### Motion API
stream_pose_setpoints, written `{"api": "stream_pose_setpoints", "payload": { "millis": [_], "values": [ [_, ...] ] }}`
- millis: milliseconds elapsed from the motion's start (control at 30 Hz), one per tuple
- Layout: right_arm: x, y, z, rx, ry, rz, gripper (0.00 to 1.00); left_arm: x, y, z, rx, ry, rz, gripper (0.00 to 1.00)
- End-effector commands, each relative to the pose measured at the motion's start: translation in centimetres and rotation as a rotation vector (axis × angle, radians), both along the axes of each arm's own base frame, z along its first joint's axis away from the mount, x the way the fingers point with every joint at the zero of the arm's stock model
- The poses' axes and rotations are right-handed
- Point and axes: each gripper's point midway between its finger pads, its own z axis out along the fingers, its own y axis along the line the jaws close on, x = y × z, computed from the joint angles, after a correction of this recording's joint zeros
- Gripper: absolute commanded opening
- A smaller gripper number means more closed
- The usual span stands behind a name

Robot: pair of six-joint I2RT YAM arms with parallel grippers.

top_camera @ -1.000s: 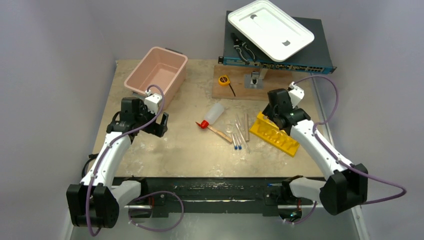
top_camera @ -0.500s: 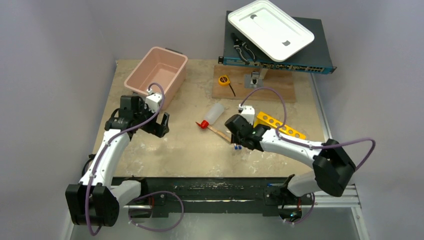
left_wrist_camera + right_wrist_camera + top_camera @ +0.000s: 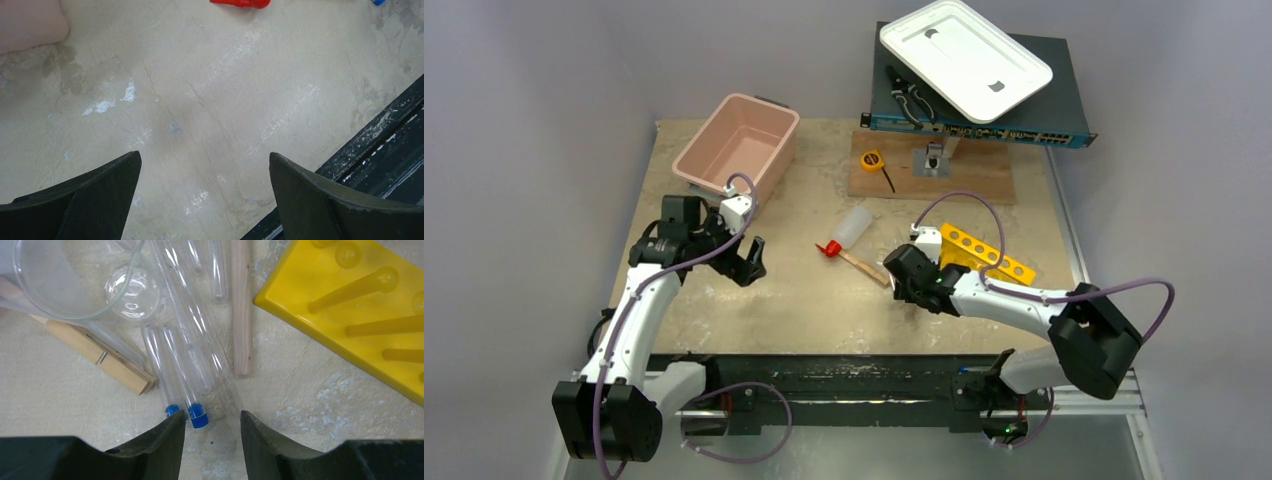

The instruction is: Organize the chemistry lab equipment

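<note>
Several thin clear tubes (image 3: 192, 335) lie on the table, and two show blue tips (image 3: 198, 416). My right gripper (image 3: 212, 421) hangs low over those tips, jaws partly apart, gripping nothing; one blue tip sits just inside its left finger (image 3: 170, 440). In the top view the right gripper (image 3: 904, 287) hides the tubes. A wooden stick (image 3: 242, 305) and a wooden clothespin (image 3: 95, 350) lie beside them. The yellow rack (image 3: 989, 255) lies just to the right. The squeeze bottle (image 3: 854, 225) with its red nozzle (image 3: 829, 248) lies at mid-table. My left gripper (image 3: 749, 262) hovers wide open over bare table.
A pink bin (image 3: 739, 140) stands at the back left. A clear glass vessel (image 3: 50, 280) lies among the tubes. Behind are a yellow tape measure (image 3: 871, 160), a wooden board (image 3: 984, 175), pliers (image 3: 911, 100) and a white tray (image 3: 964, 55) on a dark box.
The right arm swung from beside the yellow rack leftward and down over the tubes' blue tips. The rack now shows its row of holes. The left gripper edged slightly toward the table's middle.
</note>
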Motion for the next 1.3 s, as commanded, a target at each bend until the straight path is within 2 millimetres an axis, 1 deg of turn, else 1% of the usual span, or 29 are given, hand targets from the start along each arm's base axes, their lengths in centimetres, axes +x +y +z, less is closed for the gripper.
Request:
{"api": "stream_pose_setpoints", "payload": {
  "millis": [0,233,333,467,733,833,933,1000,1100,1267],
  "values": [
    [0.8,-0.6,-0.2,0.012,-0.024,-0.047,0.42,0.2,-0.6,1.9,-0.022,-0.044,-0.059,1.00],
    [1.9,-1.8,-0.6,0.007,-0.007,-0.102,0.40,0.1,-0.7,2.6,-0.021,-0.052,-0.072,1.00],
    [2.1,-2.1,-0.9,0.013,0.008,-0.114,0.39,0.0,-0.7,2.6,-0.021,-0.049,-0.075,1.00],
    [2.0,-2.1,-1.5,-0.001,0.036,-0.116,0.35,0.0,-0.7,2.5,-0.020,-0.050,-0.078,1.00],
    [1.9,-2.2,-2.3,-0.008,0.053,-0.129,0.22,0.0,-0.9,3.1,-0.028,-0.056,-0.081,1.00],
    [1.8,-2.0,-2.0,0.003,0.047,-0.121,0.16,-0.1,-0.9,3.2,-0.030,-0.057,-0.083,1.00],
    [2.1,-1.6,-1.0,0.024,0.022,-0.085,0.13,-0.2,-1.0,3.4,-0.035,-0.059,-0.085,1.00],
    [2.3,-0.8,0.1,0.052,-0.003,-0.027,0.11,-0.2,-1.0,3.6,-0.040,-0.064,-0.086,1.00],
    [2.8,0.2,2.4,0.087,-0.049,0.053,0.05,-0.4,-1.3,3.9,-0.055,-0.066,-0.087,1.00],
    [2.9,1.4,6.4,0.153,-0.138,0.160,0.02,-0.6,-2.0,4.8,-0.111,-0.062,-0.083,1.00]
  ]
}}
